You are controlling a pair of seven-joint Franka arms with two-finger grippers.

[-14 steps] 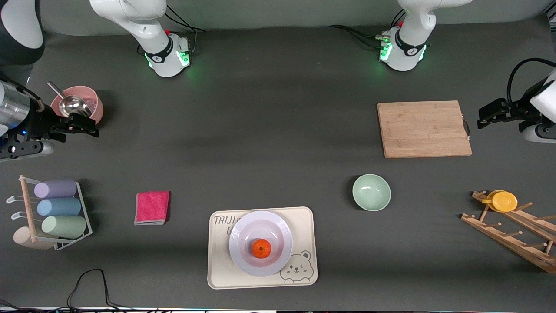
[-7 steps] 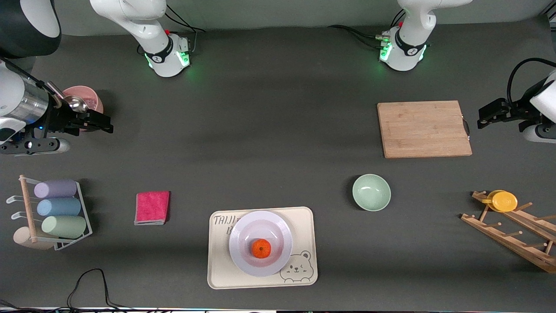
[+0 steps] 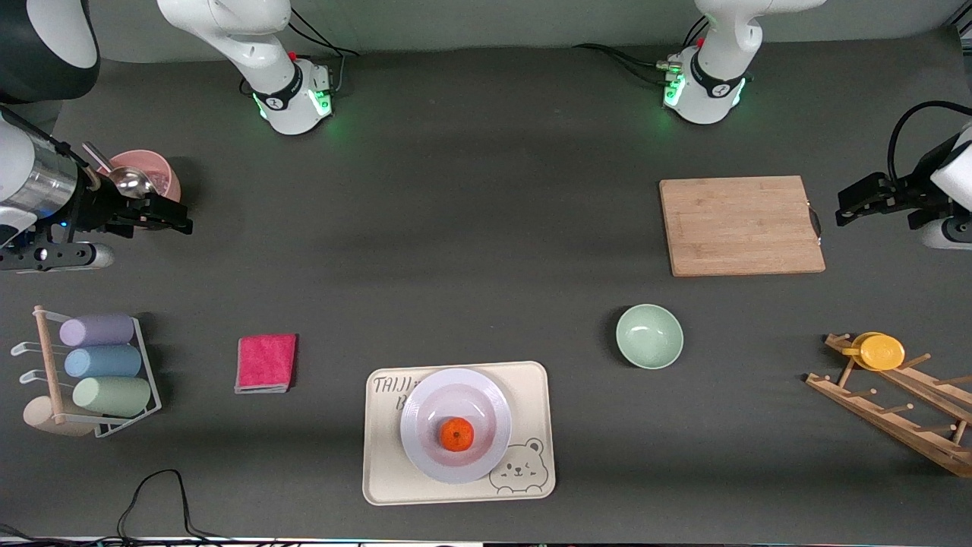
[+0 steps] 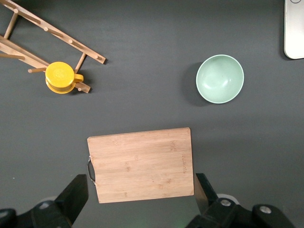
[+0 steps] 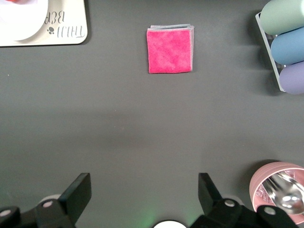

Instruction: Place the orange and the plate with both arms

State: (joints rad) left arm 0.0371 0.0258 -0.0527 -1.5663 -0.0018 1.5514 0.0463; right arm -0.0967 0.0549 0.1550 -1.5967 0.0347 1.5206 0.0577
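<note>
Orange (image 3: 457, 434) resting in plate (image 3: 456, 425) on bear tray (image 3: 531, 395), my left gripper (image 3: 852, 207) and right gripper (image 3: 168, 219) both spread wide, empty, high at the table's ends.

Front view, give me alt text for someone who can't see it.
An orange sits in a white plate on a cream bear tray near the camera. Both end effectors are open and empty: the right end effector beside a pink bowl, the left end effector beside a wooden cutting board.

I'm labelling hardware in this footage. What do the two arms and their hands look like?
Both arms are glossy white with black joint bands, green lights glowing at their bases and black cables trailing off. The right hand and left hand are black, with two blocky fingers each.
</note>
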